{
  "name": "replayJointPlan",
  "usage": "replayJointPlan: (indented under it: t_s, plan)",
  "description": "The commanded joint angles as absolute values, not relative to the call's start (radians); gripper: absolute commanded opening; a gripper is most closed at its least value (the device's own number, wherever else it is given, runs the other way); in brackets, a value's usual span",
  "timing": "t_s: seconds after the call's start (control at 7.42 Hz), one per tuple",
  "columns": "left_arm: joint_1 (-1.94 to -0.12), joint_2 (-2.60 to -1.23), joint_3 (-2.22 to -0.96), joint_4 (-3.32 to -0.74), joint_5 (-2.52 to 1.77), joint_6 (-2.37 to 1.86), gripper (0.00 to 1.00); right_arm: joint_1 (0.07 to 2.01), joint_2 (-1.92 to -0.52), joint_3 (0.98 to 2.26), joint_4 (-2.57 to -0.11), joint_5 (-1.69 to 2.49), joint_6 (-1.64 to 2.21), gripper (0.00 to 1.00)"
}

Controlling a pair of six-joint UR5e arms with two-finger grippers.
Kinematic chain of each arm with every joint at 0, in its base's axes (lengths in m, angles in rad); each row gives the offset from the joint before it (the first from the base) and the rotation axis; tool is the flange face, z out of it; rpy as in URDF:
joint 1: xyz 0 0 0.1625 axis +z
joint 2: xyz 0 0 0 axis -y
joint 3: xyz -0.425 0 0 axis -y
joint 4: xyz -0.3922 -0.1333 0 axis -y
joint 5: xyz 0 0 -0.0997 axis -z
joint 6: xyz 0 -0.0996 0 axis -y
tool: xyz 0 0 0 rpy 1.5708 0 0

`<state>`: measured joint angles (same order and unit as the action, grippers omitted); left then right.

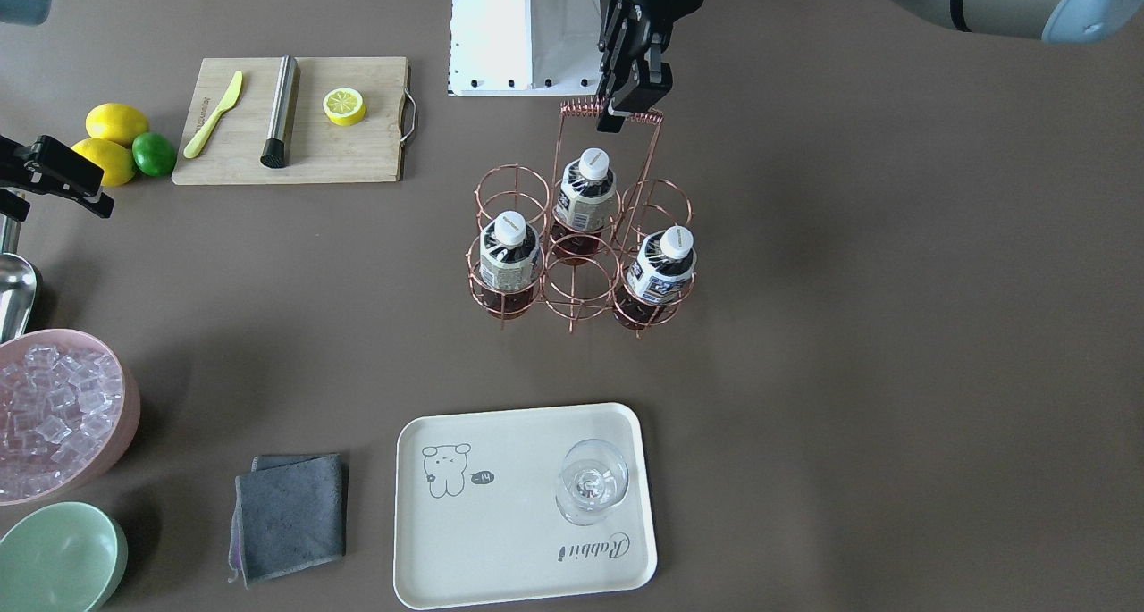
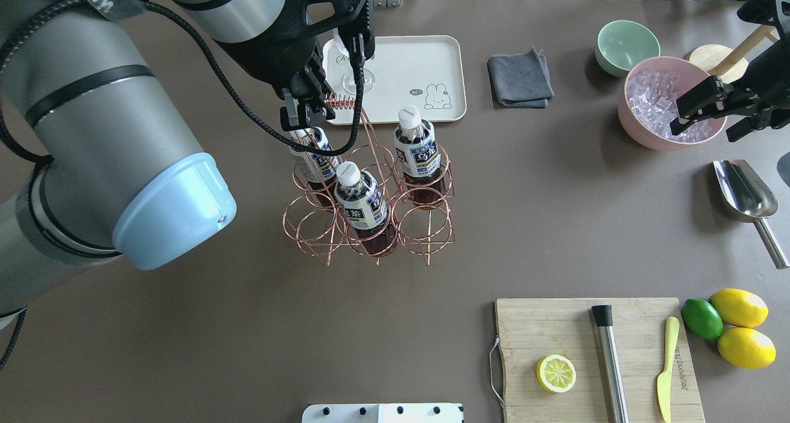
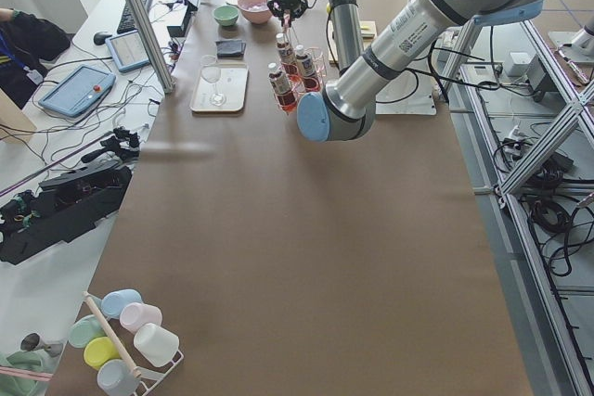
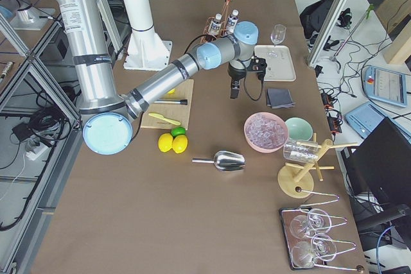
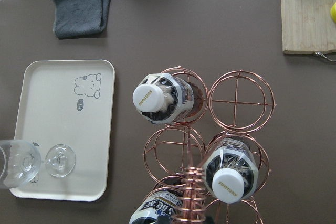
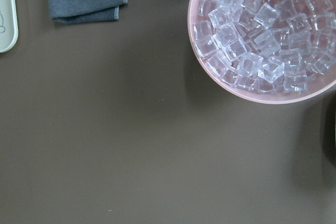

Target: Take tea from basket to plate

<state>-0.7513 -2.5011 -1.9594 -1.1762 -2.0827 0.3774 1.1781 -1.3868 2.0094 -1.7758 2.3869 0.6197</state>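
Three tea bottles (image 1: pixel 509 255) (image 1: pixel 585 192) (image 1: pixel 663 268) stand in the copper wire basket (image 1: pixel 585 105) at mid-table; three of its rings hold nothing. My left gripper (image 1: pixel 630 112) hangs at the middle of the coiled handle top, above the bottles, and is closed on the handle. In the left wrist view the coil (image 5: pixel 194 187) is close below, with bottle caps (image 5: pixel 149 98) (image 5: pixel 229 184) beside it. The cream plate (image 1: pixel 500 540) lies beyond the basket and carries a wine glass (image 1: pixel 592 482). My right gripper (image 2: pixel 710 111) is open over bare table beside the ice bowl.
A pink bowl of ice (image 1: pixel 54 406), a mint bowl (image 1: pixel 58 558) and a grey cloth (image 1: pixel 290 514) lie near the plate. A cutting board (image 1: pixel 295 121) holds a lemon half, muddler and knife. Lemons, a lime and a metal scoop (image 2: pixel 744 191) lie on the robot's right.
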Motion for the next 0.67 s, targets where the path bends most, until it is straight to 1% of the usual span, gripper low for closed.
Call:
replayJointPlan:
  t_s: [0.0, 0.54]
  plan:
    - [-0.707, -2.504, -1.967, -1.21, -2.072, 0.292, 0.0, 1.178, -1.387, 2.013, -1.776, 2.387, 0.62, 0.99]
    - [-0.707, -2.487, -1.945, -1.241, -2.072, 0.295, 0.0, 1.155, -1.381, 2.02, -1.772, 2.387, 0.639, 0.99]
